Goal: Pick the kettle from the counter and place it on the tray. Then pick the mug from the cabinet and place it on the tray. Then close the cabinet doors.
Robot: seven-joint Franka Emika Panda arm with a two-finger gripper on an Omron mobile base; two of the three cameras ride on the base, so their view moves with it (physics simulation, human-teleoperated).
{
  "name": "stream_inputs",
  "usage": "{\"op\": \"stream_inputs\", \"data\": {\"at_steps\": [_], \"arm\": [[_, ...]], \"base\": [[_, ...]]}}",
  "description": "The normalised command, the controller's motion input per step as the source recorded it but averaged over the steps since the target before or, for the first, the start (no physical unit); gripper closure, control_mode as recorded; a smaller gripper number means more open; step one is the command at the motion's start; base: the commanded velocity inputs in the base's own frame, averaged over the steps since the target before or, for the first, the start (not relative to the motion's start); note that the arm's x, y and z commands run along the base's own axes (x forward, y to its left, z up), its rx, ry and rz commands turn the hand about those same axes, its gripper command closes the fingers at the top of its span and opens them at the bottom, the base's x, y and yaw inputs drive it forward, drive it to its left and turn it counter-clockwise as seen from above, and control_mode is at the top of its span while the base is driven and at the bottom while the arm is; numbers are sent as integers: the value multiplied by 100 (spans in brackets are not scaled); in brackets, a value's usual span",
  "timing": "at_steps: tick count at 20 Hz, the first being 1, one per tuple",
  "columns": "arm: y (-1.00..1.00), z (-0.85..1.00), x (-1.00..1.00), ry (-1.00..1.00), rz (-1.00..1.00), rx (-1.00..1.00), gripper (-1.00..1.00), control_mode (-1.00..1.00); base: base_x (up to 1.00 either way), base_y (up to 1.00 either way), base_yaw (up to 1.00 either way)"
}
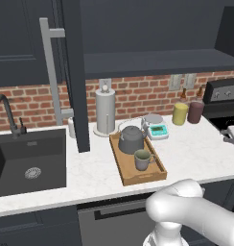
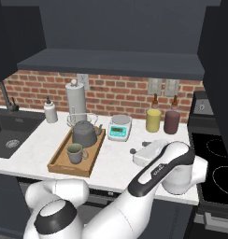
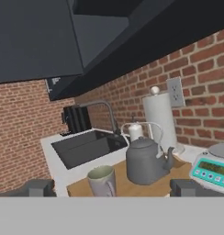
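The dark grey kettle (image 1: 131, 139) stands on the far half of the wooden tray (image 1: 122, 174), and the grey-green mug (image 1: 143, 159) stands on the near half. In the hand view the kettle (image 3: 146, 160) and the mug (image 3: 102, 180) lie ahead, beyond the tips. My gripper (image 2: 134, 151) hovers low over the white counter (image 2: 116, 158) just right of the tray (image 2: 57, 163). It is open (image 3: 113, 190), with nothing between its fingers. The navy cabinet (image 1: 157, 62) stands open above. One door (image 1: 75, 72) swings out at the left and another door (image 2: 219, 60) at the right.
Behind the tray are a white paper-towel roll (image 1: 105, 111) and a small scale (image 1: 156, 129). A yellow jar (image 1: 180, 114) and a maroon cup (image 1: 195, 112) stand by the wall. The dark sink (image 1: 30, 158) is at the left and the stove (image 2: 214, 163) at the right.
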Motion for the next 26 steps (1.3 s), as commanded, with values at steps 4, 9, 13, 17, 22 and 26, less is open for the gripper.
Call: {"op": "stream_inputs", "data": {"at_steps": [4, 9, 13, 17, 22, 26], "arm": [[-44, 19, 0, -9, -6, 0, -100, -100], [-35, 13, 0, -5, -7, 0, -100, -100], [-29, 4, 0, -12, -5, 0, -100, -100], [-36, 0, 0, -24, 0, 4, -100, -100], [-47, 1, -9, -32, 3, 7, -100, -100], [-60, 18, -7, -26, 3, 8, -100, -100]], "base": [[0, 0, 0], [0, 0, 0], [0, 0, 0], [0, 0, 0], [0, 0, 0], [0, 0, 0]]}}
